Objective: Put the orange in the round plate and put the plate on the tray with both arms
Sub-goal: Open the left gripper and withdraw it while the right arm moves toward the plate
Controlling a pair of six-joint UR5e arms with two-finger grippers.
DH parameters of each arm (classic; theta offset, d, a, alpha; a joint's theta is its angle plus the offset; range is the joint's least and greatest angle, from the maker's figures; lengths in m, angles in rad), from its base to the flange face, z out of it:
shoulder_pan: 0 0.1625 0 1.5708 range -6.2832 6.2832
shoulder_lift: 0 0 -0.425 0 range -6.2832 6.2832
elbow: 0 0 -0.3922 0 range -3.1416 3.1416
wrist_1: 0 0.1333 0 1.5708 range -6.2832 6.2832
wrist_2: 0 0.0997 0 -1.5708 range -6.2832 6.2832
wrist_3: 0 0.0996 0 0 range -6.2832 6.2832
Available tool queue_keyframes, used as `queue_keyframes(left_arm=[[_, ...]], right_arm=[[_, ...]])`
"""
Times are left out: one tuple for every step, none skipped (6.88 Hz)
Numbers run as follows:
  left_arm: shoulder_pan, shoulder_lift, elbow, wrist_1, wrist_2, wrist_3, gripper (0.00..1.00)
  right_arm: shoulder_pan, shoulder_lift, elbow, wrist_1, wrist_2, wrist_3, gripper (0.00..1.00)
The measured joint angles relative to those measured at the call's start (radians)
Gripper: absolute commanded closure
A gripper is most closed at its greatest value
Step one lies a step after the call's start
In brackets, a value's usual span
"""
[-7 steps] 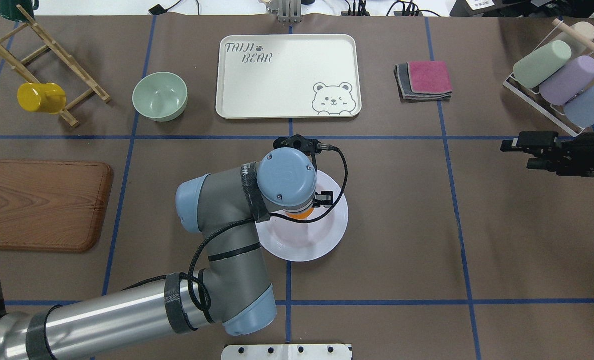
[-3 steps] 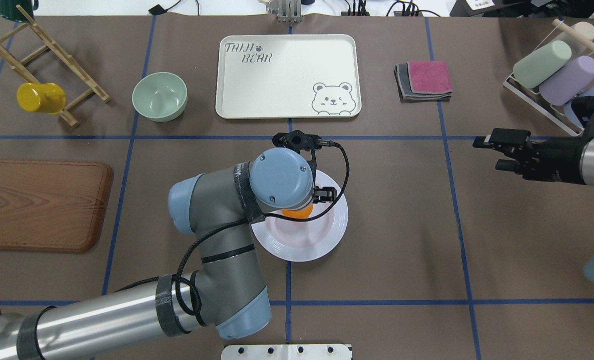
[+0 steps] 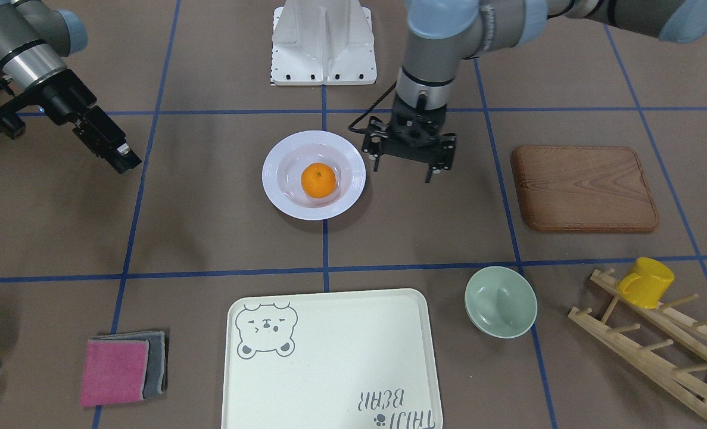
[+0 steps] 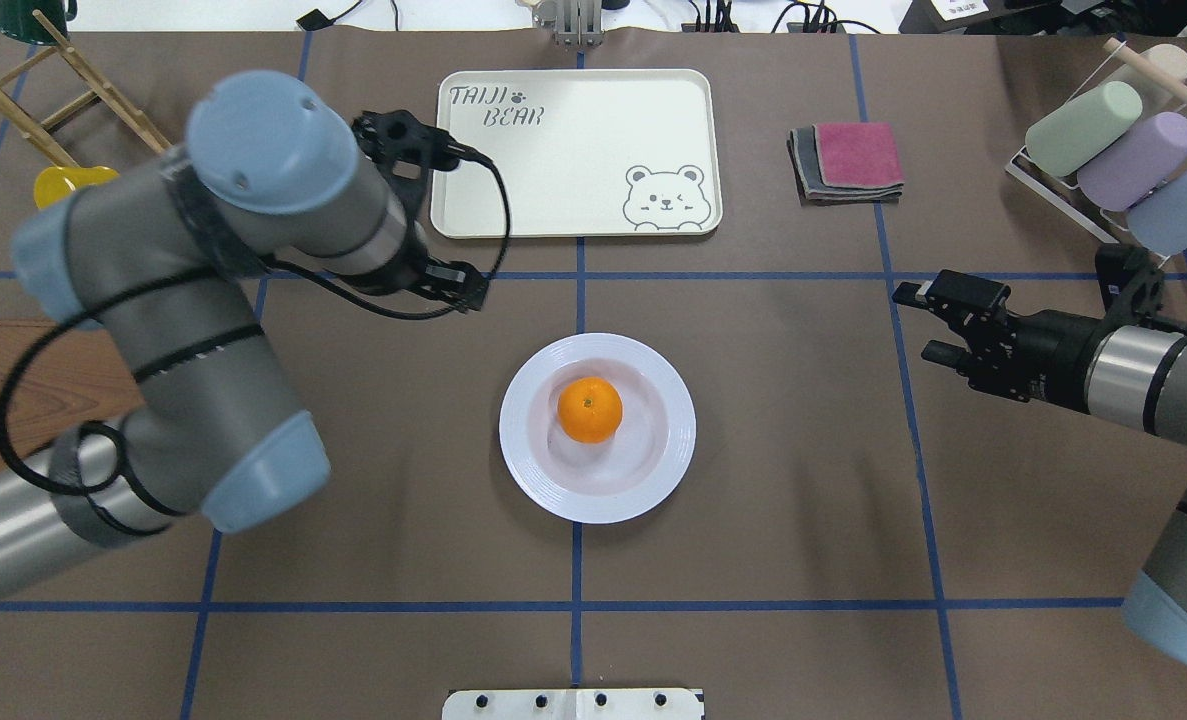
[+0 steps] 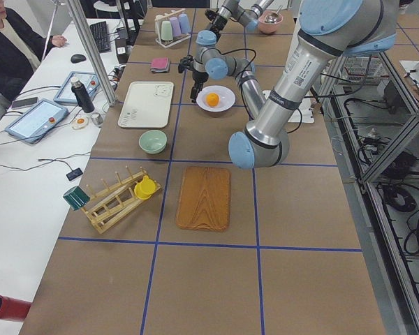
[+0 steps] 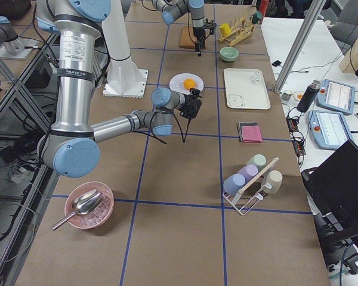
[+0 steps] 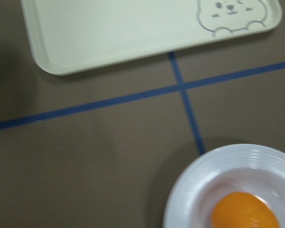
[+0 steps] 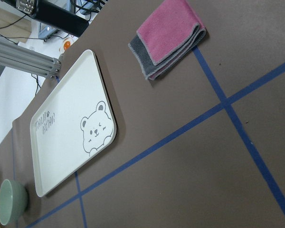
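The orange lies in the middle of the white round plate, which stands on the table near its centre. My left gripper hangs open and empty above the table, off the plate's left side and apart from it. My right gripper is open and empty, well to the right of the plate, fingers pointing towards it. The cream tray lies bare beyond the plate. The left wrist view shows the plate's rim, the orange and the tray.
A pale green bowl and a wooden board lie on the left side, with a yellow mug on a wooden rack. Folded pink and grey cloths and a rack of pastel cups are at the right rear.
My left arm has lifted and swung away to the left from over the plate, uncovering the orange lying in it. My right gripper has come further in towards the plate.
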Motion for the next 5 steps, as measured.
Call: queue_keyframes(left_arm=[[-0.117,0.086,-0.020,0.010,-0.079,0.180,0.01],[-0.223,0.168,-0.024,0.013,-0.131,0.354,0.01],[-0.341,0.252,-0.016,0.014,-0.177,0.534,0.01],[-0.462,0.321,0.014,0.014,-0.245,0.695,0.01],[-0.582,0.371,0.078,0.009,-0.314,0.865,0.01]], right_arm=[[-0.070,0.003,0.005,0.011,-0.108,0.024,0.00],[-0.132,0.006,0.010,0.020,-0.189,0.036,0.00],[-0.200,0.011,0.016,0.024,-0.268,0.057,0.00],[-0.288,0.033,0.018,0.023,-0.383,0.082,0.00],[-0.384,0.072,0.017,0.019,-0.512,0.095,0.00]])
